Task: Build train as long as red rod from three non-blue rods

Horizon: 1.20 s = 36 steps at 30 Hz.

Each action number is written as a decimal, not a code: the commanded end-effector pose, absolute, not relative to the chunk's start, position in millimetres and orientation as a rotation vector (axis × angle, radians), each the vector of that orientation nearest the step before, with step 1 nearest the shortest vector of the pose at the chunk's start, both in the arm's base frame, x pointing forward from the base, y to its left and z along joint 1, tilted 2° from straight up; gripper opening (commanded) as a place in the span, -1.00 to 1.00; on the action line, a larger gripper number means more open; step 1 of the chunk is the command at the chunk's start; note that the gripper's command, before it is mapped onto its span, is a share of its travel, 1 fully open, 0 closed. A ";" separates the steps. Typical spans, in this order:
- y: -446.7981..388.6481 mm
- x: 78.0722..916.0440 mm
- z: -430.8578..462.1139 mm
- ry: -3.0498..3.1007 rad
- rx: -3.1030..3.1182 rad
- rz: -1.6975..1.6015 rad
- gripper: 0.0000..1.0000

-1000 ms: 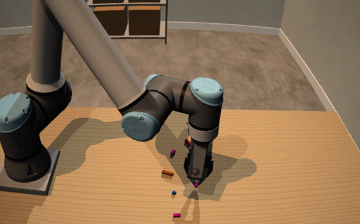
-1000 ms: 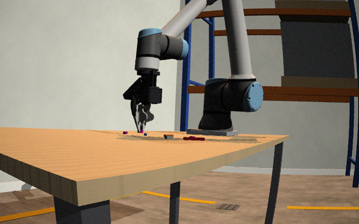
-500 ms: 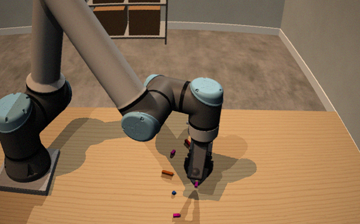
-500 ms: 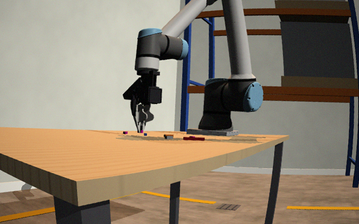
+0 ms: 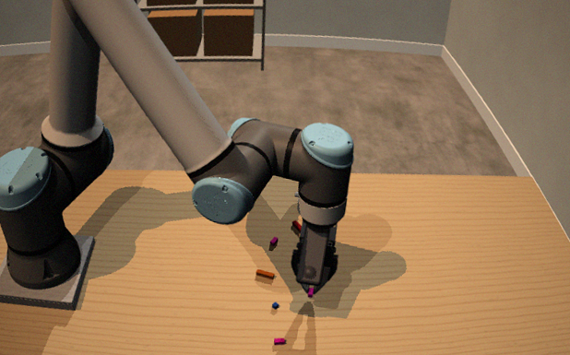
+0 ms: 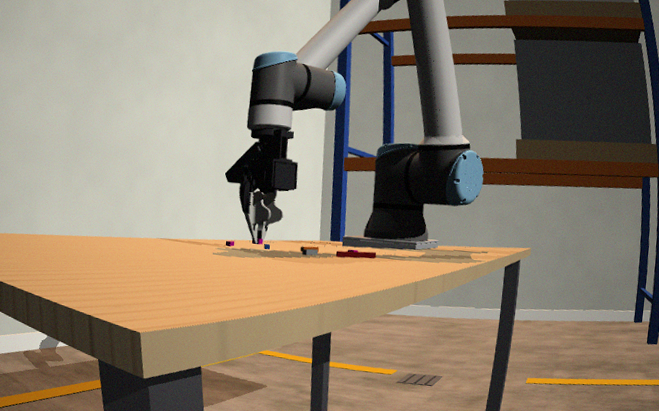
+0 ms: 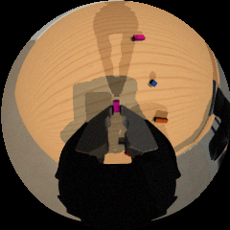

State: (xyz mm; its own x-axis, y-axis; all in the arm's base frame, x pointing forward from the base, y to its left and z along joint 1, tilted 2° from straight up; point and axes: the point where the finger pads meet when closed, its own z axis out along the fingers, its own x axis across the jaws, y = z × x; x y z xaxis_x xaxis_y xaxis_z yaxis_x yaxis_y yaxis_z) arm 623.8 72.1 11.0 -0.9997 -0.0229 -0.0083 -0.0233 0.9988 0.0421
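My gripper points down and is shut on a magenta rod, at or just above the table top; the exact gap cannot be told. A second magenta rod lies apart from it. A third magenta rod lies nearer the shelf side. An orange rod lies left of the gripper in the top view. A grey rod shows in the exterior view, hidden by the gripper in the top view.
A small blue rod lies between the orange rod and the second magenta rod. The red rod is partly hidden behind the gripper in the top view. The robot base stands at the table's left.
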 end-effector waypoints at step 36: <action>72.5 624.5 -0.2 3.131 -0.036 0.066 -1.00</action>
